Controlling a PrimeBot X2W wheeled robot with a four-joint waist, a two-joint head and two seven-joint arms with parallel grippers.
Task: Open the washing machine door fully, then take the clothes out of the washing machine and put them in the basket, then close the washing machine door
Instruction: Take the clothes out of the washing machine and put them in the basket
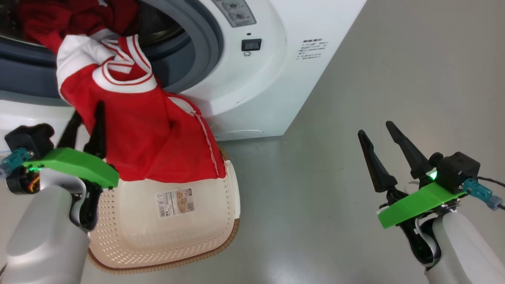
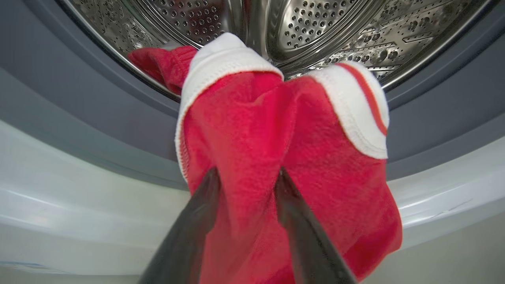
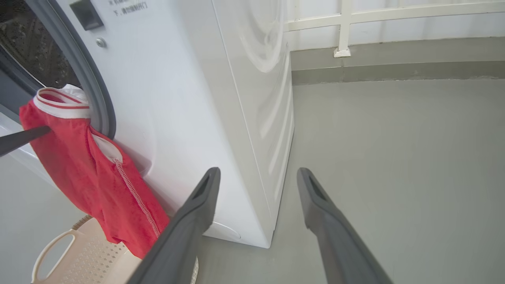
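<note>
— Hanging from the washer (image 1: 256, 98) lip over the basket (image 1: 158, 244), the clothes (image 1: 158, 138) sat between left gripper (image 1: 88, 110) fingers; grip unclear.
— Right gripper (image 1: 375, 128) gaped idle. A loose pinch might drop cloth beside the basket.

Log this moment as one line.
stage: unloading | clothes: hanging from drum over basket | left gripper: fingers astride red fold | right gripper: open, empty, above floor
</note>
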